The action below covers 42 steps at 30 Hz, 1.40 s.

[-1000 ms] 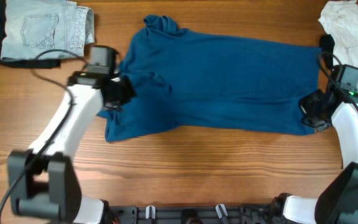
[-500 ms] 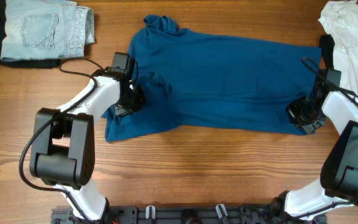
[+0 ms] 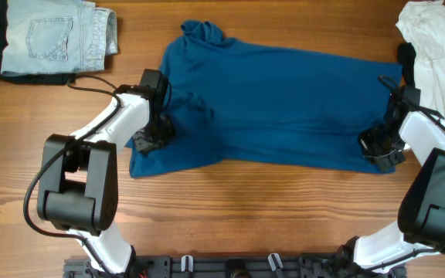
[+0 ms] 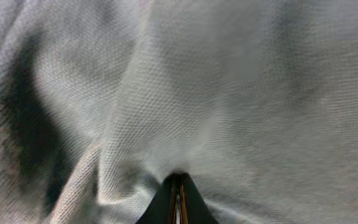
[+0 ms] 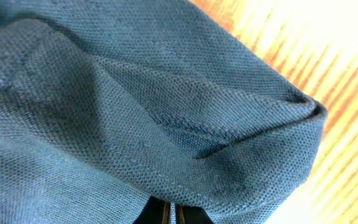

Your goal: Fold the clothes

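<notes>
Left gripper, mine: jaws pressed tight together on a raised pleat of the blue top, at the garment's left side just above its near-left corner. In my left wrist view the fingertips met at the foot of that pleat, and the cloth looked washed-out grey.

Right gripper, mine: likewise closed, pinching the stitched hem at the near-right corner of the top. In my right wrist view the hem folded over into the fingertips.

Blue top: spread across the middle of the table, with its long side running left to right. The neck opening sat bunched at the far left, and the near-left corner sagged toward me.

Table: warm brown wood, grain running left to right, bright with glare beside the hem in the right wrist view.

Pale denim piece: far-left corner, folded, well apart from the top.

White garment: far-right corner, crumpled, near the top's right edge.

Black rail: along the near edge.
</notes>
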Tool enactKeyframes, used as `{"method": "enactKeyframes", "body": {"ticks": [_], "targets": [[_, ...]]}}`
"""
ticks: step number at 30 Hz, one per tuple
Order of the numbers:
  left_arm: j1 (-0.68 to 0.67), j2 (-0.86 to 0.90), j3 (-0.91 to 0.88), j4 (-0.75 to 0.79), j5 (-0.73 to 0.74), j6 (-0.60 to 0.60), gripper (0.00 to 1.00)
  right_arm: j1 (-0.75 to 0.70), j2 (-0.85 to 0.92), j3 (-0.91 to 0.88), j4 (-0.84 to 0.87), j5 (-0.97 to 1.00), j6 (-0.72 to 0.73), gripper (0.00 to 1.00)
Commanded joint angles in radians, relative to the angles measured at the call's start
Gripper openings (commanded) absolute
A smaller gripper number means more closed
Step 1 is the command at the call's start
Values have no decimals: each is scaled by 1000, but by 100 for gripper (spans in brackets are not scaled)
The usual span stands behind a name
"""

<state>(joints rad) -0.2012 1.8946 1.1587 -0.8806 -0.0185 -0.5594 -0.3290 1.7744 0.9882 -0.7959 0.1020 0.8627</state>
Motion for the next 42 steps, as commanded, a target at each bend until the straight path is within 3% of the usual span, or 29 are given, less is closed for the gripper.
{"method": "enactKeyframes", "body": {"ticks": [1,10,16,17,18,19,20,22,24,27,33,38,42], "targets": [[4,18,-13,-42,-47,-26,4,-19,6,-37,-43,119,31,4],[4,-101,-13,-68,-99,-33,4,-19,-156,-35,-103,179,84,4],[4,-312,-12,-55,-140,-33,4,-19,-308,7,-121,175,67,5],[4,-349,-12,-40,-140,-32,8,-19,-329,18,-109,159,28,8],[4,-385,-12,-11,-138,-32,29,-19,-348,29,-88,128,-27,13],[4,-418,-11,18,-123,-32,67,-19,-365,40,-61,87,-88,22],[4,-450,-10,54,-93,-25,82,-19,-379,50,-32,38,-141,33],[2,-500,-8,151,9,39,90,-19,-396,71,24,-56,-193,80],[2,-526,4,230,97,57,94,-19,-398,97,69,-138,-215,100],[1,-518,55,307,188,57,89,-18,-389,155,165,-280,-267,100],[-29,-391,182,423,194,59,88,-15,-340,296,372,-350,-319,99],[-69,-178,378,430,246,113,94,-15,-234,422,373,-349,-387,99],[-83,26,597,361,254,111,95,-15,-108,522,257,-339,-447,99]]}}
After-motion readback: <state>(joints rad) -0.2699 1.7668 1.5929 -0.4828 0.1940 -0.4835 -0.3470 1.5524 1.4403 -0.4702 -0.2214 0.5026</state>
